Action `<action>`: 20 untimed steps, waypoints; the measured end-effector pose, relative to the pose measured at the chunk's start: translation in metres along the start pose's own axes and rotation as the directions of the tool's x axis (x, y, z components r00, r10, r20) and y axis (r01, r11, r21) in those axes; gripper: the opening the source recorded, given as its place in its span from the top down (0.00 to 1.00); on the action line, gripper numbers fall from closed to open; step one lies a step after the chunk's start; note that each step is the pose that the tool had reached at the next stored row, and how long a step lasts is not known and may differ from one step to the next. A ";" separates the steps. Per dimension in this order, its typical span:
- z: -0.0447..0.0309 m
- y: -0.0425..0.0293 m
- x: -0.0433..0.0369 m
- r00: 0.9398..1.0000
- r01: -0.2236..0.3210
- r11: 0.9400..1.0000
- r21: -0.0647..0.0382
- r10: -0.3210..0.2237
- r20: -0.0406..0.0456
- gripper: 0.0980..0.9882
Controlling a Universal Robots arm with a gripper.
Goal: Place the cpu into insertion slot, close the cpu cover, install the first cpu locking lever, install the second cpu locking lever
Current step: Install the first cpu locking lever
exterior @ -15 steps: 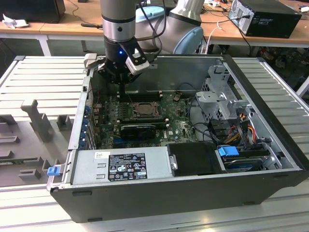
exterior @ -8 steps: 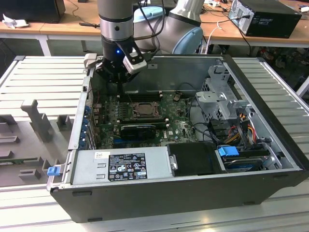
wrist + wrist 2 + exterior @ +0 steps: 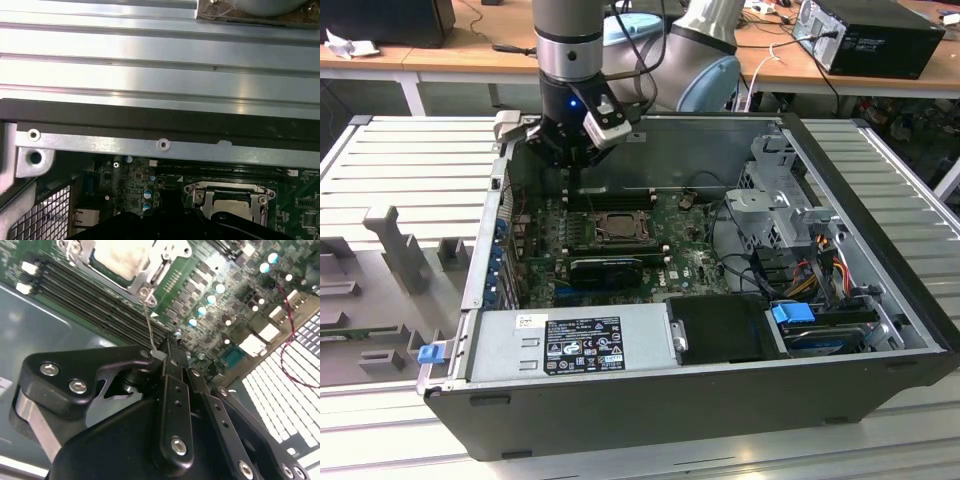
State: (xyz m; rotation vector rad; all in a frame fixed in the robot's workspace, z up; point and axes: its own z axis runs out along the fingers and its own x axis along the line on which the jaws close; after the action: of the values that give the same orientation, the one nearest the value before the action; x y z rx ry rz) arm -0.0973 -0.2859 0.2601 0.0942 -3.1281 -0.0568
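silver cpu cover [image 3: 131, 270] lay closed over the cpu [image 3: 120, 257] at upper left; the black gripper [image 3: 172, 347], fingers together by a thin wire locking lever [image 3: 149, 322], sat directly below it.

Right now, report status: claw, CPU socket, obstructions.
Claw shut by a thin wire locking lever beside the memory slots. CPU seated in socket, cpu cover down over it. Nothing in the way.
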 end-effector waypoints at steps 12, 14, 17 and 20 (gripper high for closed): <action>-0.0001 -0.0008 -0.0126 1.000 0.000 1.000 -0.002 0.000 0.000 0.99; 0.0000 -0.0008 -0.0137 1.000 0.000 1.000 -0.002 0.000 0.000 0.99; 0.0000 -0.0009 -0.0148 1.000 0.000 1.000 -0.002 0.000 0.000 0.99; 0.0000 -0.0010 -0.0163 1.000 0.000 1.000 -0.002 0.000 0.000 0.99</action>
State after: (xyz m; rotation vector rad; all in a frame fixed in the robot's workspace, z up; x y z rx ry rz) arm -0.0810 -0.2859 0.2598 0.0941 -3.1282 -0.0597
